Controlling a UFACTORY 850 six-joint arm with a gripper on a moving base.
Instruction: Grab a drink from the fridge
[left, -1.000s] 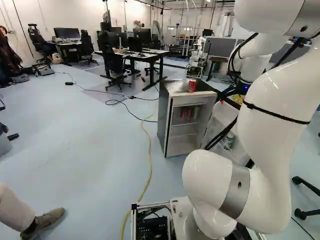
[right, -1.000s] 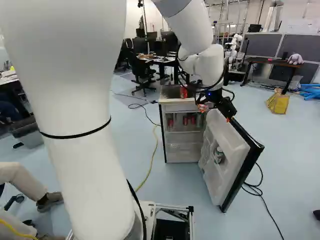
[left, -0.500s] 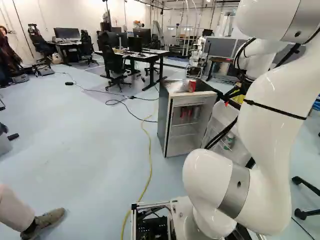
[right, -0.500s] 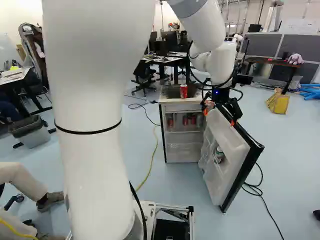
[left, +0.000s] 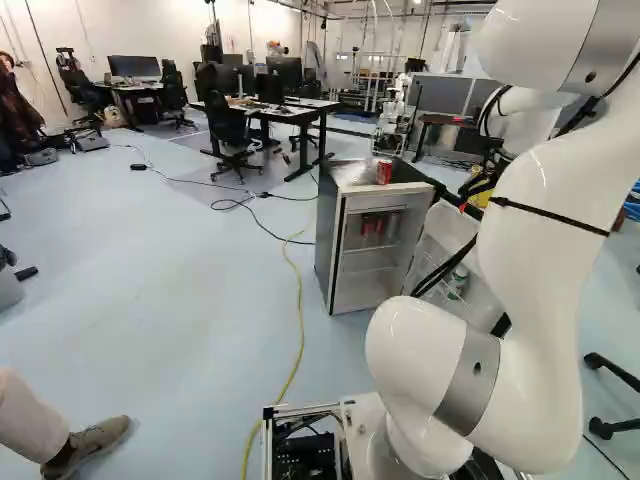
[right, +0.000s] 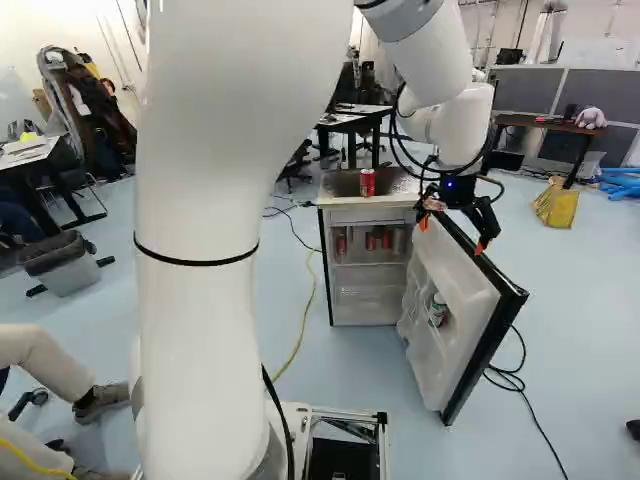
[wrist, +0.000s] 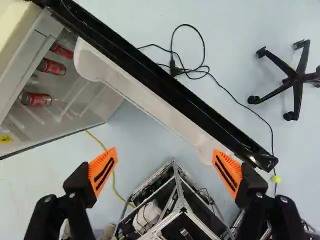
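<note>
My gripper (right: 452, 235) is above the upper part of the fridge door (right: 455, 315) in the right base view. In the wrist view the gripper (wrist: 165, 162) stands wide open, nothing between its orange pads. One finger overlaps the door's far end there; whether they touch I cannot tell. The small fridge (left: 332, 225) has its door swung open. Red cans (wrist: 52, 67) lie in line with the upper shelf, seen beyond the door's hinge side. Another red can (right: 367, 182) stands on the fridge top, and a green-and-white can (right: 438, 309) sits in the door rack.
A black cable (wrist: 220, 82) lies on the floor outside the door, near a chair base (wrist: 296, 77). The yellow cable (left: 298, 320) runs over the floor left of the fridge. My base's metal frame (wrist: 175, 185) shows below the gripper. A person's shoe (left: 92, 445) is near the base.
My arm has swung rightward in the right base view, bringing the gripper from beside the fridge's front to over the door. The gripper has also turned. Fridge, door, cans and base have not moved.
</note>
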